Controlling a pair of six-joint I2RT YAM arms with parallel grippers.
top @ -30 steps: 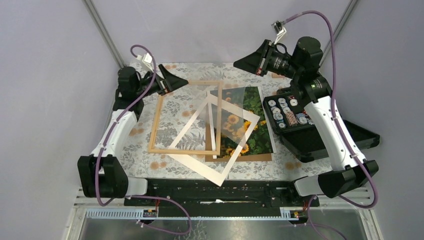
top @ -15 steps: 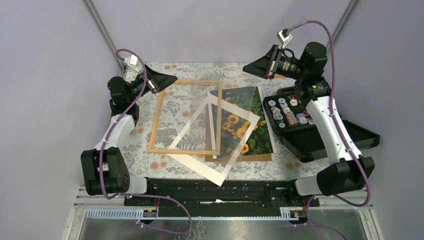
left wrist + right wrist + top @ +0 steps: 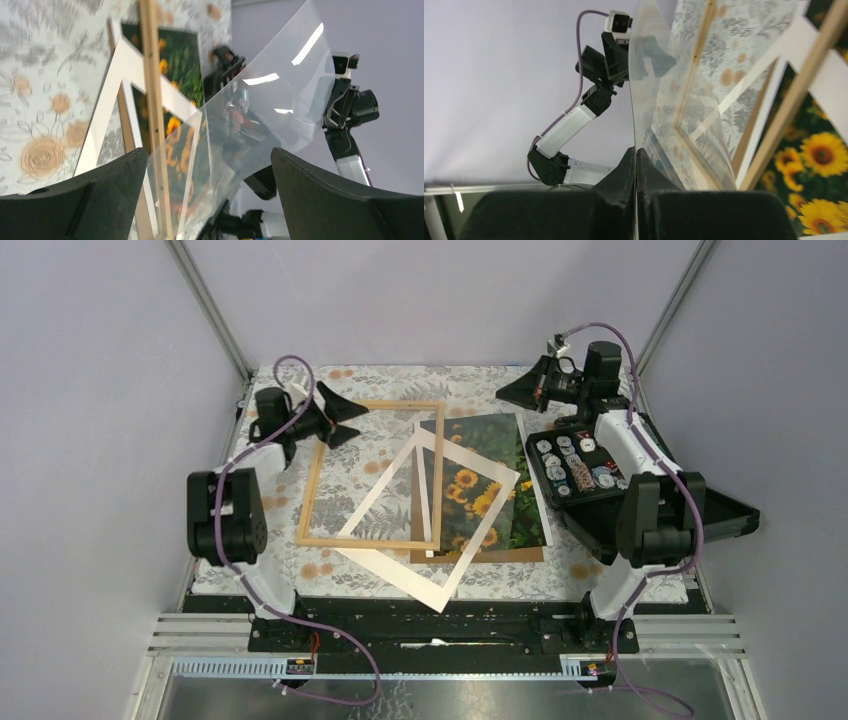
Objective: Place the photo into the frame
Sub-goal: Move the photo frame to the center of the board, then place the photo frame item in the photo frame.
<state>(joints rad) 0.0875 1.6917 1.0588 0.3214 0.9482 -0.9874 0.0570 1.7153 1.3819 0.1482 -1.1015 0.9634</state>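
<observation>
- The frame [image 3: 360, 541] lay flat, its far-left corner near the left gripper [image 3: 352, 422], whose jaws stood wide apart and empty.
- The photo [image 3: 515, 515] lay right of the frame, partly under a white mat [image 3: 395, 578].
- The right gripper [image 3: 636, 152], near the photo's far edge, pinched a clear sheet [image 3: 659, 75].

See frame [image 3: 311, 490] flat on table [image 3: 310, 575], left of centre. Photo [image 3: 505, 520] beside it toward right edge, partly under tilted white mat [image 3: 395, 578] crossing frame too. Black case [image 3: 598, 525] at right edge. Left gripper [image 3: 357, 420] spread wide over frame's far-left corner; right gripper [image 3: 503, 395] pinched closed near far edge.
</observation>
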